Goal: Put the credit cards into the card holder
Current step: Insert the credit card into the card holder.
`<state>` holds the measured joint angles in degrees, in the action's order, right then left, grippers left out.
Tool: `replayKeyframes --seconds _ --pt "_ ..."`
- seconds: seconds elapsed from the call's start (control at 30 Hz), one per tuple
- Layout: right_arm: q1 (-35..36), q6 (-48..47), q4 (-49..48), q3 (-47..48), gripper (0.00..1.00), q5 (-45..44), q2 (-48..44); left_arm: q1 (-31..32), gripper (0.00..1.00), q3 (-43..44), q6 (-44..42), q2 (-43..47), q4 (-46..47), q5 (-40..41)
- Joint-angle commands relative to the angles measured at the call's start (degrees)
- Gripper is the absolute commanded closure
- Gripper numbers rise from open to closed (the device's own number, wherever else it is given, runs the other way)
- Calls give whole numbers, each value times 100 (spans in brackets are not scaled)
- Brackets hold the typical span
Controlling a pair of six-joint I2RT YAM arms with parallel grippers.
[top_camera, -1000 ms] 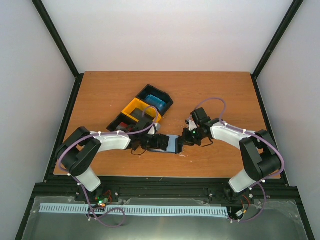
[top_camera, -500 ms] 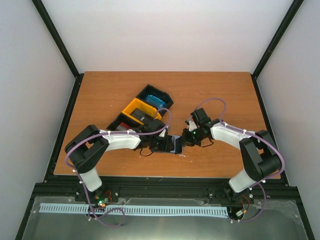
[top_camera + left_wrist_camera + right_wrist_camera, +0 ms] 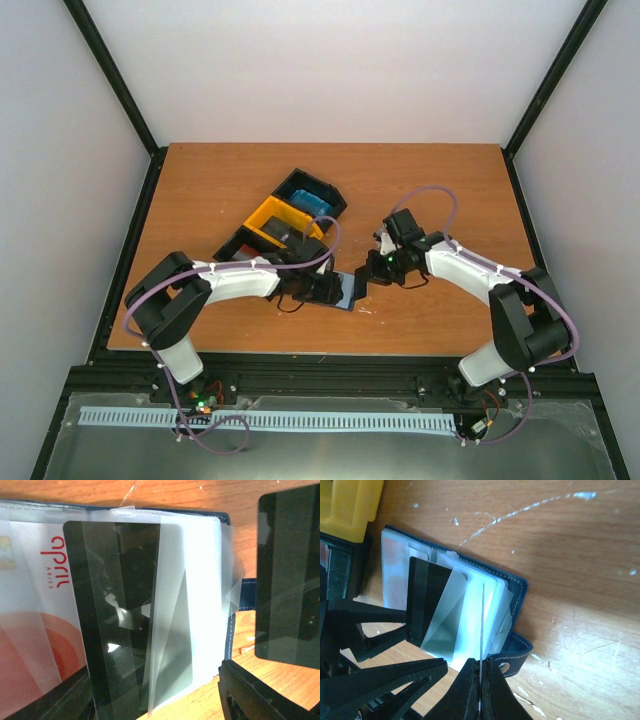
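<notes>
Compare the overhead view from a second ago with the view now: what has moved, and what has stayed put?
The left gripper has pushed a little right, over the card holder, whose pale open page now looks dark and covered. The right gripper has shifted slightly towards the far edge, staying shut on a black card. The bin has not moved.

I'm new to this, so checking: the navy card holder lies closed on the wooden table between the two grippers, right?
Not closed: the right wrist view shows the card holder lying open, clear sleeves fanned out, on the wooden table between the left gripper and right gripper.
</notes>
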<state>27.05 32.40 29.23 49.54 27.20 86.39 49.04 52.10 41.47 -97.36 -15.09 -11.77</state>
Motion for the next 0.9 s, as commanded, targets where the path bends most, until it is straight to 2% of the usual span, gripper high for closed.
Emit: replayKeyframes --seconds 0.0,0.5,0.77,0.87 --pt "12 -20 347 225 97 -398 -3 45 35 232 45 64 -460 210" --pt "63 149 -91 47 97 83 359 45 24 764 -47 54 -1267 704" --pt "116 143 -105 41 97 88 416 -9 24 920 -210 -231 -1056 778" --pt "133 152 -110 20 97 78 414 -125 26 944 -249 -365 -939 669"
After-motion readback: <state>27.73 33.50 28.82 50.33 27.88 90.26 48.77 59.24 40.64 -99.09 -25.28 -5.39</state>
